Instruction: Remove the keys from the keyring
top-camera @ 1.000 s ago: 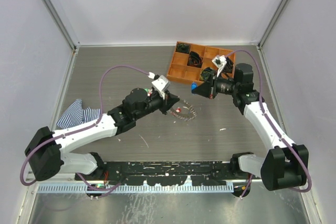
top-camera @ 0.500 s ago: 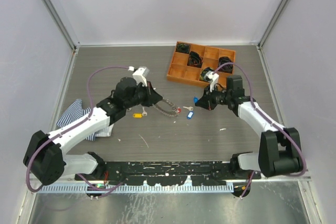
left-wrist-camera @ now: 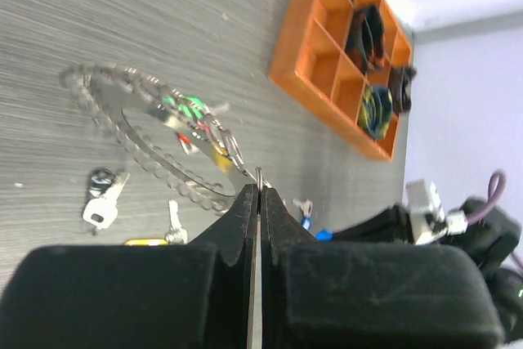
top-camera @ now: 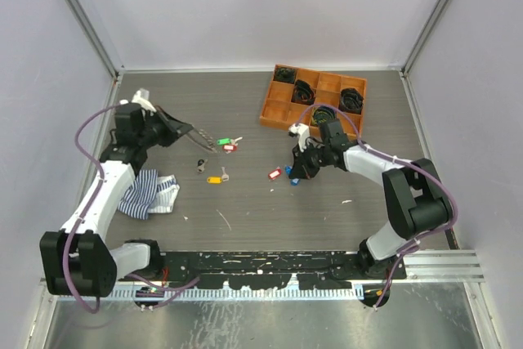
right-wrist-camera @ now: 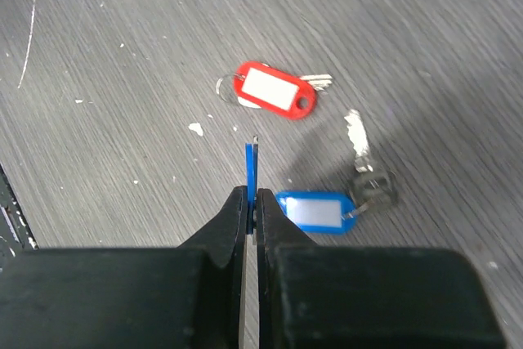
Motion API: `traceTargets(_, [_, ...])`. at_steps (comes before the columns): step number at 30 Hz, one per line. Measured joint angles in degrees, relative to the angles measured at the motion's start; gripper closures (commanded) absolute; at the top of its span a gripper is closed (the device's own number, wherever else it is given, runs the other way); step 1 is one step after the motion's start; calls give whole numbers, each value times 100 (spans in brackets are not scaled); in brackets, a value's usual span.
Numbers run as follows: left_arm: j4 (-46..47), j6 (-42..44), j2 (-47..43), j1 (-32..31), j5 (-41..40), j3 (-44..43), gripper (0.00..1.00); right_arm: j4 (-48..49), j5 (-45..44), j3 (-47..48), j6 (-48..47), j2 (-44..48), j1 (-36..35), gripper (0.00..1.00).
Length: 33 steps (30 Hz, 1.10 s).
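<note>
Both grippers clamped — left on the keyring, right on a blue tag.
Note that the left gripper (left-wrist-camera: 258, 195) has its jaws pressed together on the thin rim of the keyring (left-wrist-camera: 139, 132), which extends outward from the jaws over the surface (left-wrist-camera: 122, 6); green- and red-tagged keys (left-wrist-camera: 191, 109) lie on the surface beside it. A loose key (left-wrist-camera: 103, 206) lies on the surface near the loop. The right gripper (right-wrist-camera: 250, 200) pinches a blue tag (right-wrist-camera: 250, 165) edge-on — a red-tagged key (right-wrist-camera: 274, 91) and a second blue-tagged key (right-wrist-camera: 315, 212) lie on the surface just beyond. The orange tray (top-camera: 315, 97) stands well apart from the keyring.
</note>
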<state>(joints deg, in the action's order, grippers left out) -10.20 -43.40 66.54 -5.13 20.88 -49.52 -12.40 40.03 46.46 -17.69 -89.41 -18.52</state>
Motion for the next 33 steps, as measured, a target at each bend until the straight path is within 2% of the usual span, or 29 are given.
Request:
traceTargets(6, [-103, -306, 470, 940, 26, -315, 100, -72, -13, 221, -7, -332, -498, 93])
traceTargets(12, [-479, -402, 1283, 1246, -544, -824, 100, -208, -37, 304, -20, -446, -789, 88])
traceTargets(15, [-695, -391, 1578, 1290, -857, -1049, 100, -313, -48, 378, -20, -496, -920, 78])
traceTargets(17, [-763, -389, 1738, 1298, -1008, -1193, 100, -358, -66, 468, -15, -551, -999, 66])
traceTargets(20, [-809, -372, 2044, 1307, -1196, -1436, 82, -461, -118, 612, 2, -588, -1075, 45])
traceTargets(21, [-863, -374, 2190, 1314, -1244, -1547, 70, -509, -129, 664, -2, -586, -1086, 39])
traceTargets(23, [-981, -367, 2496, 1346, -1272, -1755, 55, -568, -120, 745, -13, -542, -1062, 31])
traceTargets(25, [-1038, -269, 2645, 1377, -1279, -1832, 43, -616, -92, 750, -11, -400, -955, 28])
traceTargets(27, [-1115, -162, 2651, 1401, -1292, -1832, 36, -658, -50, 750, -15, -175, -767, 25])
traceTargets(30, [-1117, 74, 2461, 1414, -1281, -1829, 32, -699, 17, 754, -94, 251, -439, 20])
traceTargets(33, [-1036, 326, 1891, 1416, -1097, -1718, 25, -787, 74, 756, -225, 695, -87, 12])
